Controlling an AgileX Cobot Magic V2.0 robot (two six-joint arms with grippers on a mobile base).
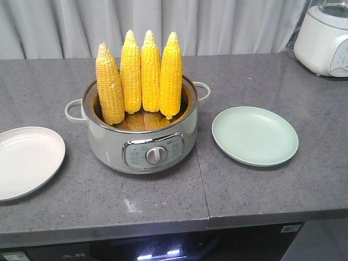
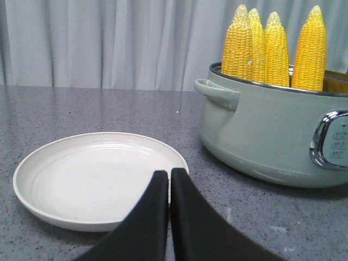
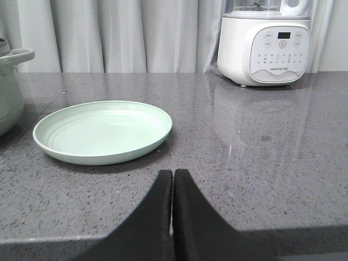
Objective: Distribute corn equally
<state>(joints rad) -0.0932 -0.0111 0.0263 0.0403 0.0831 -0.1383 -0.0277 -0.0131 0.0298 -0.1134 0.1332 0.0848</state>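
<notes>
Left gripper (image 2: 169, 176) and right gripper (image 3: 173, 175) each have their black fingers pressed together, holding nothing. On the grey counter (image 1: 261, 190) sits a pale green pot (image 1: 109, 147), with a white plate (image 1: 24, 160) at its 9 o'clock and a green plate (image 1: 255, 135) at its 3 o'clock. Four corn cobs (image 1: 150, 70) stand upright inside the pot.

Pot (image 1: 109, 148) at the middle of the counter (image 1: 261, 190), a plate on each side.
Four corn cobs (image 1: 140, 76) stand upright side by side in the pot, tips up. The left plate (image 1: 24, 160) and the right plate (image 1: 254, 136) lie apart from it; a blender (image 1: 325, 41) sits behind the right plate, at the far corner.
</notes>
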